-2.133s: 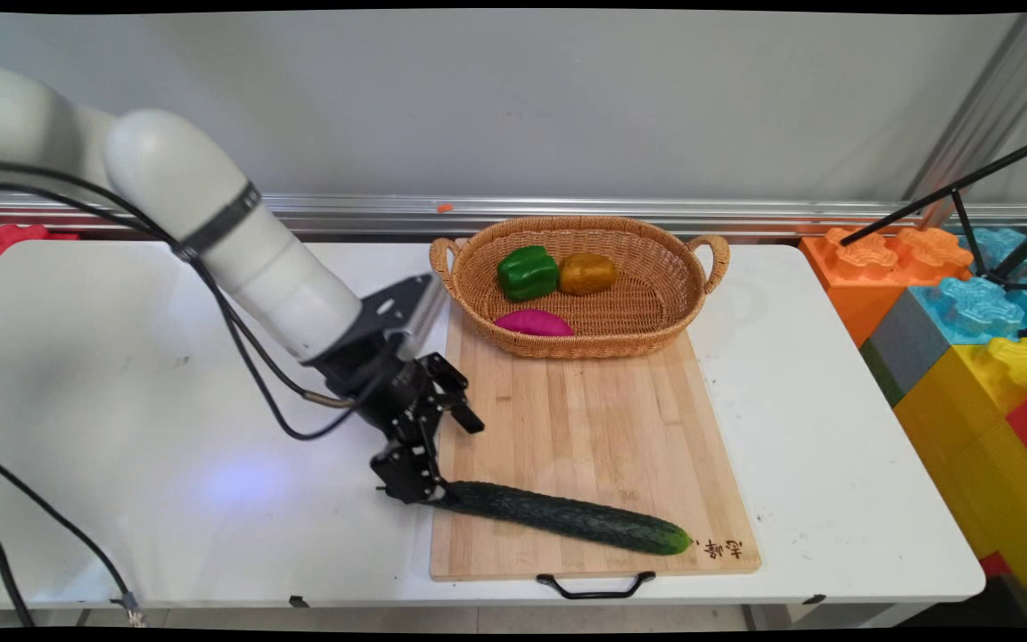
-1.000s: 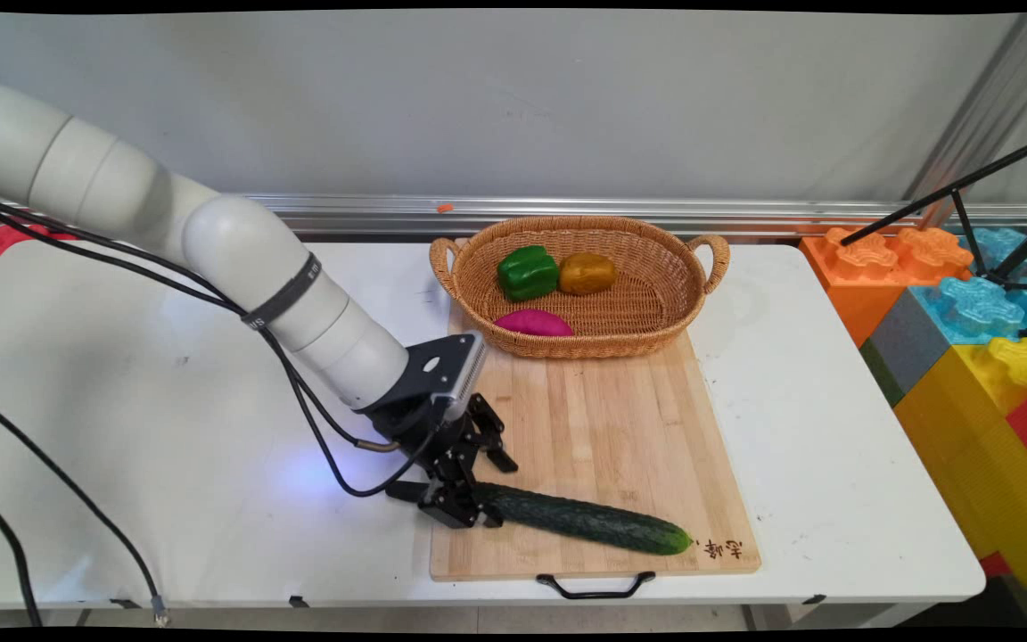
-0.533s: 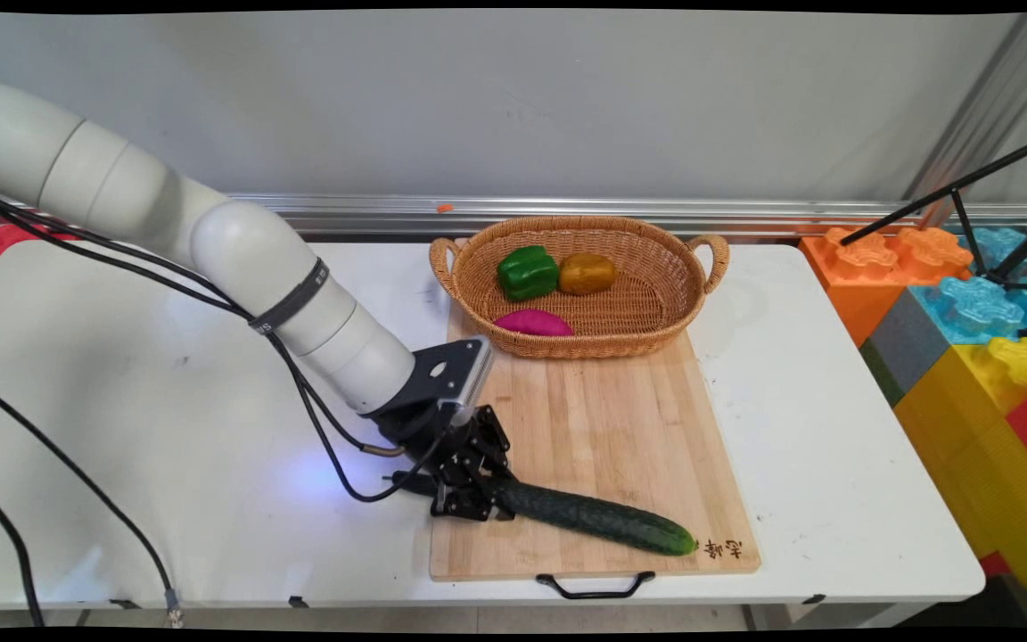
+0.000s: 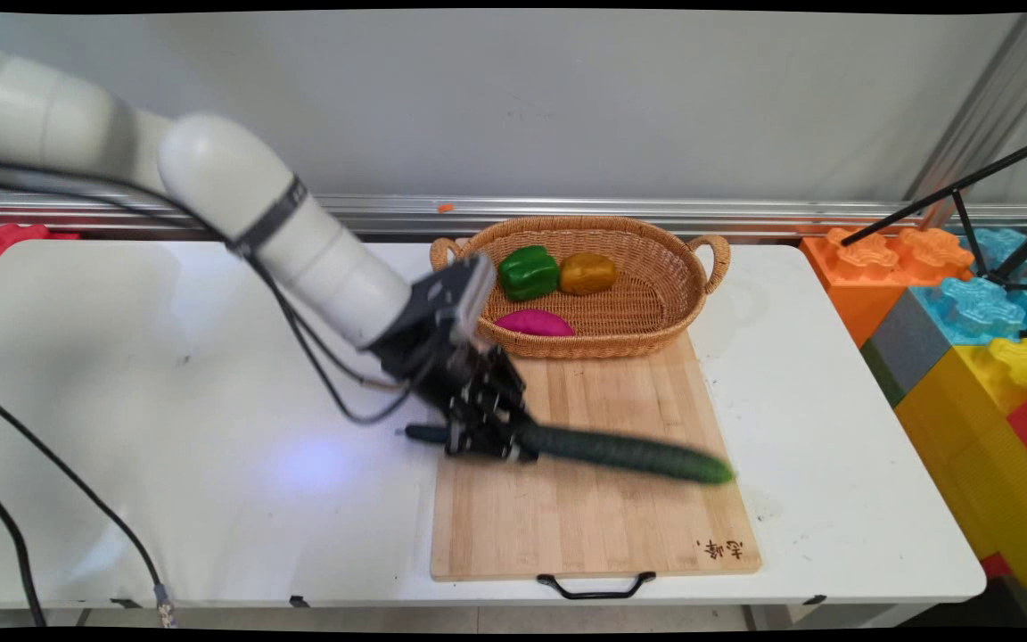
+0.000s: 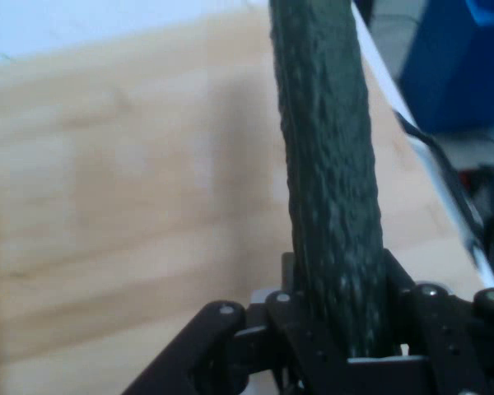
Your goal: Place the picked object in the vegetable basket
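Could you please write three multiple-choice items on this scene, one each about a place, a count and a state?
1. Where is the purple vegetable?
A. in the wicker basket
B. on the cutting board
C. on the bare table

2. How many vegetables lie in the basket?
A. one
B. three
C. five

3. What state is the gripper in?
A. open above the basket
B. shut on the cucumber
C. open on the table

Answers:
1 A, it lies against the basket's near wall.
2 B, a green pepper, a yellow-brown one and the purple one.
3 B, the hand view shows the cucumber clamped between the fingers, held above the board.
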Tool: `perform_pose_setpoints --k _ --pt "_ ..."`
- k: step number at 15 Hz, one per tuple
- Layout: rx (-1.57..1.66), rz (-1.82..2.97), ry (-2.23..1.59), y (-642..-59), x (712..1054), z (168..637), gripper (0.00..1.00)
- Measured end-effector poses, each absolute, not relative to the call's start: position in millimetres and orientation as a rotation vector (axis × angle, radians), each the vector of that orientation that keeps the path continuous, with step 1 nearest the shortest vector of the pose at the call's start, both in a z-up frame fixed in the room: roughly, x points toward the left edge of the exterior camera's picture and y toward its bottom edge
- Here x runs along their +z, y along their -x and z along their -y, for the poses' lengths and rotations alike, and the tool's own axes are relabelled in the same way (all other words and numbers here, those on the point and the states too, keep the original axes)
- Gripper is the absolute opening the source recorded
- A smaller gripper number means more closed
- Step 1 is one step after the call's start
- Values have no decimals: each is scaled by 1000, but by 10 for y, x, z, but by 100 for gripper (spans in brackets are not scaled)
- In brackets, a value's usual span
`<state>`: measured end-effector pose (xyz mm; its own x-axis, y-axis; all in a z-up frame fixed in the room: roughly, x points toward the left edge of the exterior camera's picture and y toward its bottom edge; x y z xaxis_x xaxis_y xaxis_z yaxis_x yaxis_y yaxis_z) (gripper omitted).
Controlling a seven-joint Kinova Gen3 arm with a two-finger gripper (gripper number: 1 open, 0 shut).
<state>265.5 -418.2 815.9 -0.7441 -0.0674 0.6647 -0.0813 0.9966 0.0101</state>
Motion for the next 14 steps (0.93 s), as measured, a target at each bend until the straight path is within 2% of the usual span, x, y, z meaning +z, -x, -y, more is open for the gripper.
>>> perform_pose_setpoints --k 6,10,14 --pt "229 2355 -196 -2865 8626 4793 0" --pt "346 2360 -213 -2936 8699 5184 0" --pt "403 2380 -197 -2949 8598 5484 0"
